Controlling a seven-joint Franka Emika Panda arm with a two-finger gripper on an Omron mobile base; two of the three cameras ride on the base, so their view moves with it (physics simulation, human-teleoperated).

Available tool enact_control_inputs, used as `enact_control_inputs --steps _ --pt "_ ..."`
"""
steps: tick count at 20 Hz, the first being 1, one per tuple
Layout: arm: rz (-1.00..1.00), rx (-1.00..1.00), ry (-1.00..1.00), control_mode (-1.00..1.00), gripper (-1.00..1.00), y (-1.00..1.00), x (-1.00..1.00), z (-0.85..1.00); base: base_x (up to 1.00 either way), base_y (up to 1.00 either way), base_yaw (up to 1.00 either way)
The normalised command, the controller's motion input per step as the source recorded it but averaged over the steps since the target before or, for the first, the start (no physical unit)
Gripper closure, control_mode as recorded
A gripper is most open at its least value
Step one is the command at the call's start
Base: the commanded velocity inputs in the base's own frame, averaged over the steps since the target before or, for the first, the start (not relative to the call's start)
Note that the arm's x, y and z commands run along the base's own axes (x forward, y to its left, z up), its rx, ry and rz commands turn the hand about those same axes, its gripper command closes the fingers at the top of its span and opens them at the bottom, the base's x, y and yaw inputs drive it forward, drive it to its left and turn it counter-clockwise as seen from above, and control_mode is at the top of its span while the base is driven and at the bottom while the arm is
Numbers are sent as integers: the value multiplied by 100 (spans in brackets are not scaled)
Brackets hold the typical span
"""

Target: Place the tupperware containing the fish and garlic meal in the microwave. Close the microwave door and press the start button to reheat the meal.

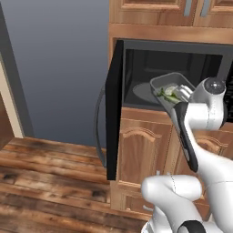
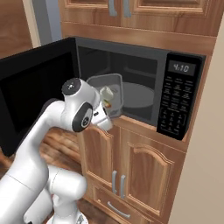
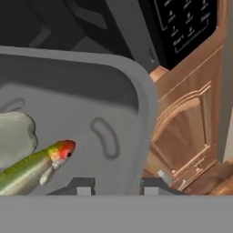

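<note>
The tupperware, a grey translucent tub, hangs tilted at the front of the open microwave, partly inside the cavity above the turntable. My gripper is shut on the tub's near rim, one finger on each side of the wall. Inside lie a green fish with a red head and a pale garlic piece. The microwave door stands wide open to the left, its curved handle facing outward.
The black keypad with a lit clock is to the right of the cavity. Brown wooden cabinets frame the oven above and below. A grey wall and wooden floor lie to the left.
</note>
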Motion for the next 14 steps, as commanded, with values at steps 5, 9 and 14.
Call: enact_control_inputs --steps 5,9,14 --pt "0 -5 5 -100 100 -47 13 0 0 0 0" --pt "0 -14 8 -100 100 -40 10 0 0 0 0" --pt "0 -12 2 -100 100 -18 31 -3 0 0 0"
